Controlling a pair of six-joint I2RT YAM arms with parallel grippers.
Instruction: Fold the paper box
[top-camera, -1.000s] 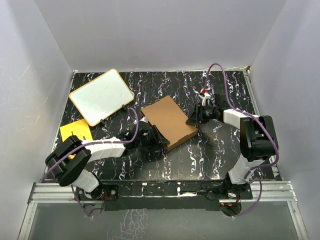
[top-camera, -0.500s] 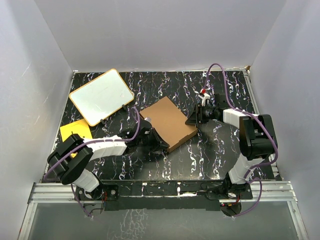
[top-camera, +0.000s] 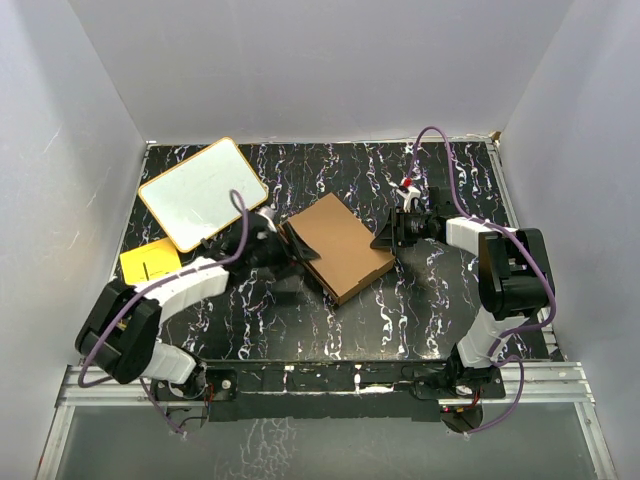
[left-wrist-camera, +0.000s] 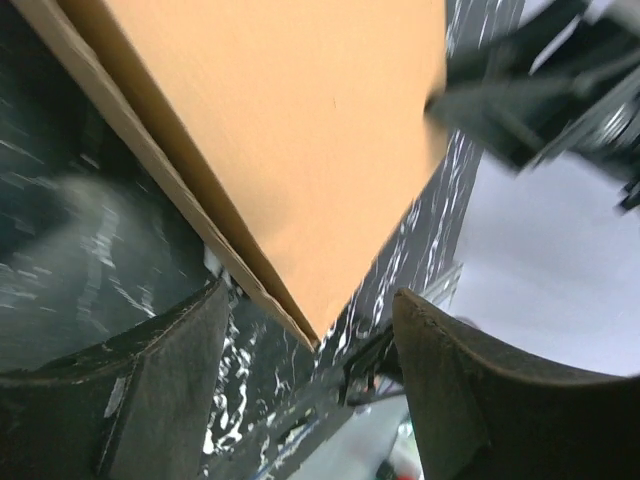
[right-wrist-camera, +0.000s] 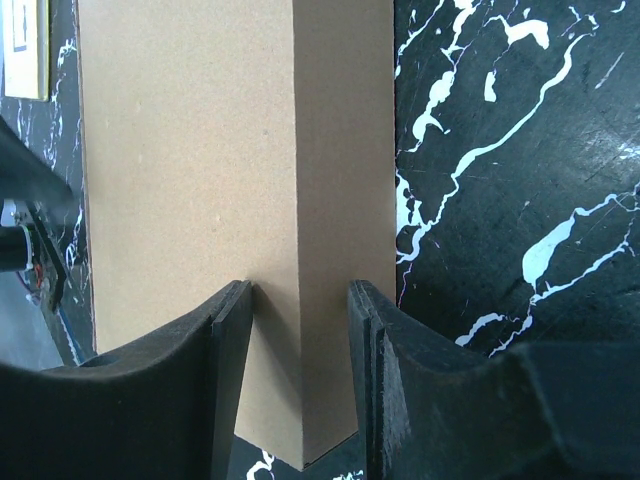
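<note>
Between the fingers of the right gripper (right-wrist-camera: 300, 300) we pinch the right-hand edge of the paper box (top-camera: 338, 245), probably to anchor it. The left gripper (left-wrist-camera: 308, 300) stands spread at the opposite corner, touching nothing. Lid down, the box lies in the middle of the table (top-camera: 400, 315), near the white board (top-camera: 200, 192).

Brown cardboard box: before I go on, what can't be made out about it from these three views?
- Top view: flaps and slots of the brown cardboard box are hidden under its plain top face; the left hand covers its left corner.
- Left wrist view: motion blur smears the box; the top edge cuts it off.
- Right wrist view: whether the right hand presses the box or only straddles its ridge; its fingers hide the near end.
</note>
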